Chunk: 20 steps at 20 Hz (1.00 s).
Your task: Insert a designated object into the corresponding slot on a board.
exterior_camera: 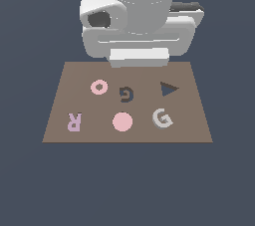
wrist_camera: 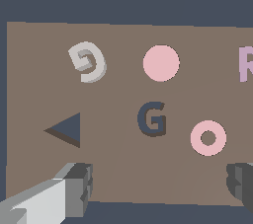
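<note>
1. The arm hangs over the far edge of the board point(exterior_camera: 60, 120), pointing down. The hand point(wrist_camera: 158, 188) is spread wide with nothing between its fingers point(wrist_camera: 76, 188), both held above the board's edge.
2. The G block point(exterior_camera: 162, 118) lies flat on the board, toward the exterior view's right, just beside the pink disc point(exterior_camera: 122, 122).
3. The G slot point(exterior_camera: 127, 94) is unfilled (so is the triangular recess point(exterior_camera: 169, 89)).
4. Count: one G block, one disc, one pink ring point(exterior_camera: 99, 87), one lilac R point(exterior_camera: 74, 121), two recesses.
</note>
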Available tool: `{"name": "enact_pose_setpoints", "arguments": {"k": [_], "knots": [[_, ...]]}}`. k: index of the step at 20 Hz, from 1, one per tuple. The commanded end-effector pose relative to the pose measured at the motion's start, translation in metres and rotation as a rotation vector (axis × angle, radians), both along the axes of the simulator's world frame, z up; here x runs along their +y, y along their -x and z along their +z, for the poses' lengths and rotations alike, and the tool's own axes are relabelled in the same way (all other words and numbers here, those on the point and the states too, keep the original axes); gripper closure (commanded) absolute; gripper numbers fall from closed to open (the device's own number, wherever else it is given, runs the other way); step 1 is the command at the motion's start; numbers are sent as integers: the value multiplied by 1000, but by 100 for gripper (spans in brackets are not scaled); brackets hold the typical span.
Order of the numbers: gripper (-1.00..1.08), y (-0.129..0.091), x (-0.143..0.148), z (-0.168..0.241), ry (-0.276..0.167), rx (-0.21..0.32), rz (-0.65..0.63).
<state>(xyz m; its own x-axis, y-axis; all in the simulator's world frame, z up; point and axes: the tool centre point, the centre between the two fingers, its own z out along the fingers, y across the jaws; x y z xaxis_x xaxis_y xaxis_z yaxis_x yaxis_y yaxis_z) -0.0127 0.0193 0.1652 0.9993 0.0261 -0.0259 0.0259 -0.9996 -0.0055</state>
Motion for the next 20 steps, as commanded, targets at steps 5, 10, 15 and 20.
{"name": "enact_pose_setpoints", "arguments": {"k": [5,10,15,20], "knots": [[-92,-2,1,-3,0,-1,9],[-92,-12,7,-14,-1,-3,44],[-92,-29,18,-33,-1,-7,108],[-92,-51,34,-59,-2,-13,196]]}}
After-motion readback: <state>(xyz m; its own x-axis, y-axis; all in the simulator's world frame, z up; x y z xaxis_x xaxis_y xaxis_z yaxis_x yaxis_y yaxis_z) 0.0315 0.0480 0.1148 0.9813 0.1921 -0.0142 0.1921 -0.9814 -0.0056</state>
